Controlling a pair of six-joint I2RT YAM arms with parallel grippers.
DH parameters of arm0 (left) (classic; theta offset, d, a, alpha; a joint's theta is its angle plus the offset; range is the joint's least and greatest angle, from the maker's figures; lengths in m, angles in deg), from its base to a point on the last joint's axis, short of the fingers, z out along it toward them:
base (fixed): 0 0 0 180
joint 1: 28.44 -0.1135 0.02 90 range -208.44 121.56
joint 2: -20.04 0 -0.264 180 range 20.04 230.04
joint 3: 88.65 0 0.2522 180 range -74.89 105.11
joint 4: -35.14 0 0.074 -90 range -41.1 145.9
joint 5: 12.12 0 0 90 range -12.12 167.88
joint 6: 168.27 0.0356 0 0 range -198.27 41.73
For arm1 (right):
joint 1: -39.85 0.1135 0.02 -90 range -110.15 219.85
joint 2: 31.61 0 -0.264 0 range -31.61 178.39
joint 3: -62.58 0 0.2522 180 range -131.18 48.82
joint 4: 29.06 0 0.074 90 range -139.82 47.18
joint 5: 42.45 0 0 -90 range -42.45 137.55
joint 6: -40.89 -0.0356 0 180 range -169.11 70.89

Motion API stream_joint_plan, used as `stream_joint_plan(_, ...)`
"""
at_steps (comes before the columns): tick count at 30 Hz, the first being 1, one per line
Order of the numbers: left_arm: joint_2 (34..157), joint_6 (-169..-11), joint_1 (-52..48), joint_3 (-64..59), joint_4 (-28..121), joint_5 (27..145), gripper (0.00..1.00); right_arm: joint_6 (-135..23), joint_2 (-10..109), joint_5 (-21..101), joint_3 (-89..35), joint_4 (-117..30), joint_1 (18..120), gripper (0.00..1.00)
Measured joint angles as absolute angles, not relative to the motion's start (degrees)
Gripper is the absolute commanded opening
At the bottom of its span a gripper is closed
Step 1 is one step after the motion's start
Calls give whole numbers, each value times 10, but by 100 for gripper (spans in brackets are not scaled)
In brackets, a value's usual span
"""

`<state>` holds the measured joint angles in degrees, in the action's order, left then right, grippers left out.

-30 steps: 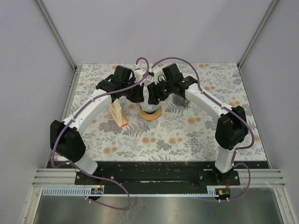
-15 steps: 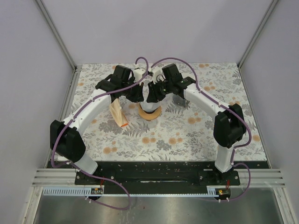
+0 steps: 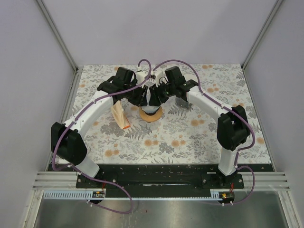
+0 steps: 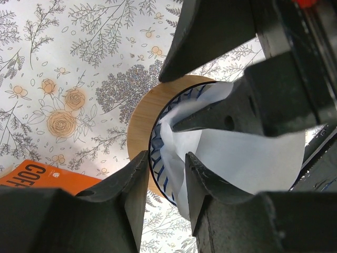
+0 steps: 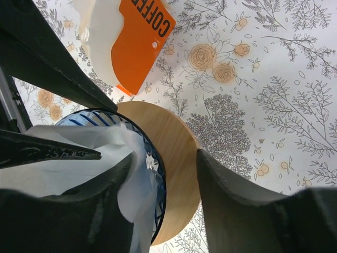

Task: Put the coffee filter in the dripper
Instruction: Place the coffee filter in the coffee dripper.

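Floral table (image 3: pixel 199 133). L arm (image 3: pixel 95 111) & R arm (image 3: pixel 209 102) bent inward, wrists meeting mid-table over dripper (image 4: pixel 155 138) on wood base (image 4: pixel 139 118). White filter (image 4: pixel 247 158) crumpled inside dripper. L fingers (image 4: pixel 134 184) slightly apart, R fingers (image 5: pixel 226 190) wider; both astride rim, no clear grip.

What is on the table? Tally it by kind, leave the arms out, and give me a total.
dripper, blue-striped, on its wooden base: 1
coffee filter, white paper, sitting in the dripper: 1
filter pack, orange and white, lying flat beside it: 1
container, dark, see-through, right of the dripper: 1
Total: 4
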<state>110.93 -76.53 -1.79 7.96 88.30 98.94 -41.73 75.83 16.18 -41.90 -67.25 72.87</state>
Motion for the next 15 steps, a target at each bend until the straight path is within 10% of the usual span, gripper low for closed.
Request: stream_joint_plan(15,1093,-757,-26,87,899,990,55,-407,711,180,-424,-698,728,81)
